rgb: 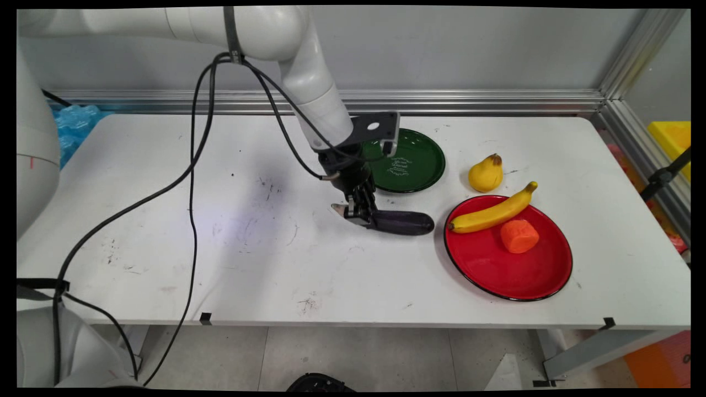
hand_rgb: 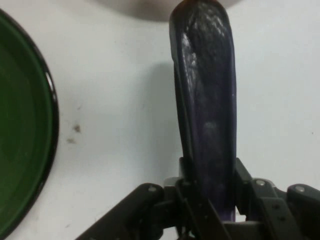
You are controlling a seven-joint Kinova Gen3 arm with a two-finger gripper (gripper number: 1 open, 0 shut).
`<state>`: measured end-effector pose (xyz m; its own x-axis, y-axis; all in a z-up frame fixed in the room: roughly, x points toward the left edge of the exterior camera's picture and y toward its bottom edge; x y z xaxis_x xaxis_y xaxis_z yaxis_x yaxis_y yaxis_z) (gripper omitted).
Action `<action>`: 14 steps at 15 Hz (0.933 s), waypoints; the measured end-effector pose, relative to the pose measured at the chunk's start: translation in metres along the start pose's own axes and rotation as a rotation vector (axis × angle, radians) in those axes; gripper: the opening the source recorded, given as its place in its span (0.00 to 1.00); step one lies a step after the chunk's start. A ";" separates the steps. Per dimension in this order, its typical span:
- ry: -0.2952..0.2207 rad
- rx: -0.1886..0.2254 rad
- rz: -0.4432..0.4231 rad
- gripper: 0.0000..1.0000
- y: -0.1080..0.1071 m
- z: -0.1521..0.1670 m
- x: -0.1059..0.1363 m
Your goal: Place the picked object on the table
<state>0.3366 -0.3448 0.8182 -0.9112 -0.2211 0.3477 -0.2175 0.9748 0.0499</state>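
The hand (rgb: pixel 361 212) grips an eggplant (rgb: pixel 401 223) just above the desk (rgb: pixel 220 248). Just behind it sits a bare green plate (rgb: pixel 413 165). Beyond the eggplant's far end, a red plate (rgb: pixel 496 270) holds a banana (rgb: pixel 492 213) and an orange chunk (rgb: pixel 519 236).

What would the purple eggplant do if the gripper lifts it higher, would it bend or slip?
The eggplant looks like a firm, solid shape, so it probably stays stiff. Its skin is shiny, so it may be slippery. The gripper grips it near one end, so the long free end could droop or swing.

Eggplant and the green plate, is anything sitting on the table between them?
Nothing visible does. The hand is shut on the eggplant, which is just in front of the green plate. Only bare table separates them; the pear and red plate sit off to the side.
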 end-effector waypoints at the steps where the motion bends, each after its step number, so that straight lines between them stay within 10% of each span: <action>1: 0.000 -0.007 0.004 0.00 -0.001 0.004 -0.002; 9: 0.003 -0.032 0.014 0.00 -0.005 0.028 -0.011; 10: 0.005 -0.033 0.014 1.00 -0.005 0.029 -0.011; 14: 0.011 -0.029 0.019 1.00 -0.007 0.032 -0.012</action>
<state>0.3379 -0.3497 0.7836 -0.9110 -0.2023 0.3593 -0.1896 0.9793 0.0707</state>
